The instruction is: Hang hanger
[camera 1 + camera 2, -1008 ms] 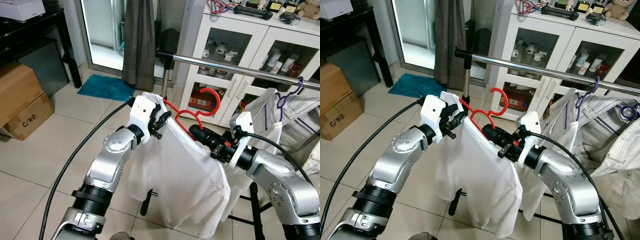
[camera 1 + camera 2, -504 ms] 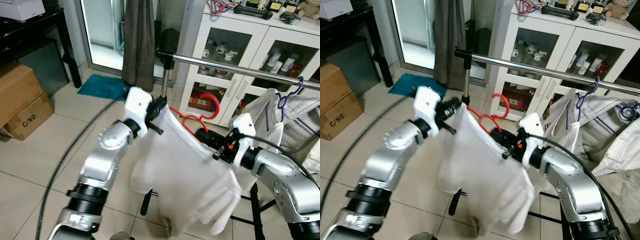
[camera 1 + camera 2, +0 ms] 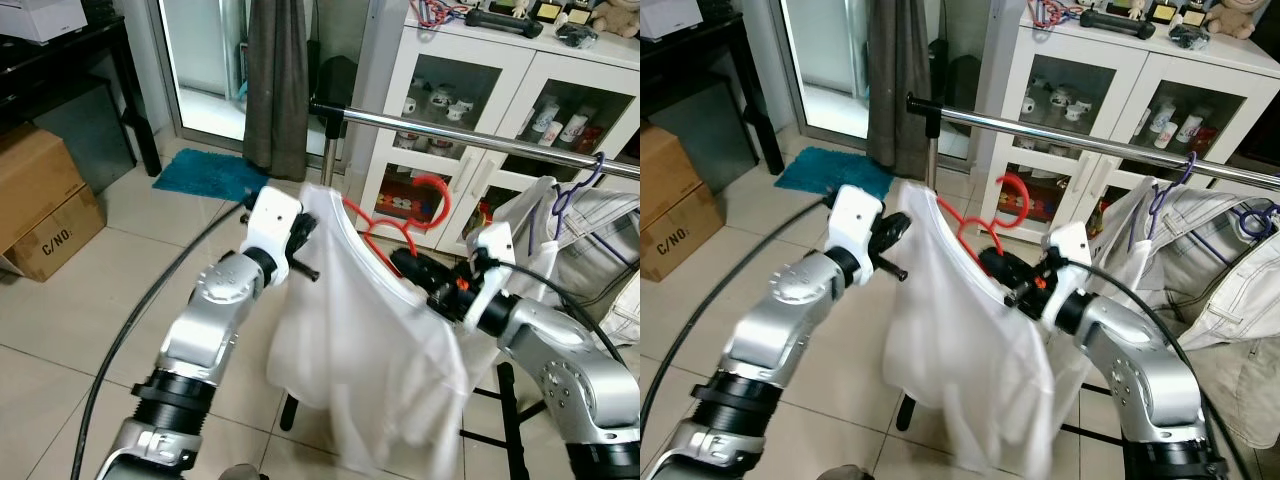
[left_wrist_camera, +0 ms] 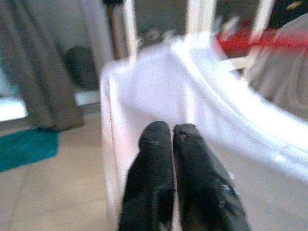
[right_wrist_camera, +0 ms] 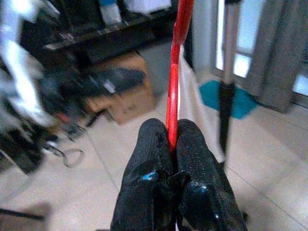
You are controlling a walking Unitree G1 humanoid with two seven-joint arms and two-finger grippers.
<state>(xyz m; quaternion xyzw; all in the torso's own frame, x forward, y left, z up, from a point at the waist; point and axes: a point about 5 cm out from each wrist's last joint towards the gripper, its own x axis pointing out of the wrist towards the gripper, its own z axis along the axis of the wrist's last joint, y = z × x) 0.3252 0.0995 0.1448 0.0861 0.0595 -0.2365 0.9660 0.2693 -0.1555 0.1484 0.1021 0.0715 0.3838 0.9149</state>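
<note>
Tiled flooring (image 3: 90,300) runs under the scene, with a cardboard box (image 3: 45,200) off to the robot's left. Nearest the camera, a white shirt (image 3: 370,360) is held up between the two arms and hangs down in loose folds. The left gripper (image 3: 297,236) is seen with its fingers (image 4: 159,159) pressed together beside the shirt's left shoulder edge, no cloth being pinched between them. The right gripper (image 3: 415,270) is closed on the red hanger (image 3: 395,215), and in the right wrist view the red wire (image 5: 174,72) is clamped between the two black pads. The hanger's hook (image 3: 432,200) is held just below and in front of the metal rail (image 3: 470,135), not yet over it. Further right on the rail, a purple hanger (image 3: 572,190) with a pale garment (image 3: 600,240) is already hung. Behind stands a white glass-fronted cabinet (image 3: 470,90).

For the step to be done well, the hook is best lifted above the rail, carried over it and lowered until the weight is taken. The hanger should be released by the right gripper only then, and the bare stretch of rail chosen, well apart from the hung garment.
</note>
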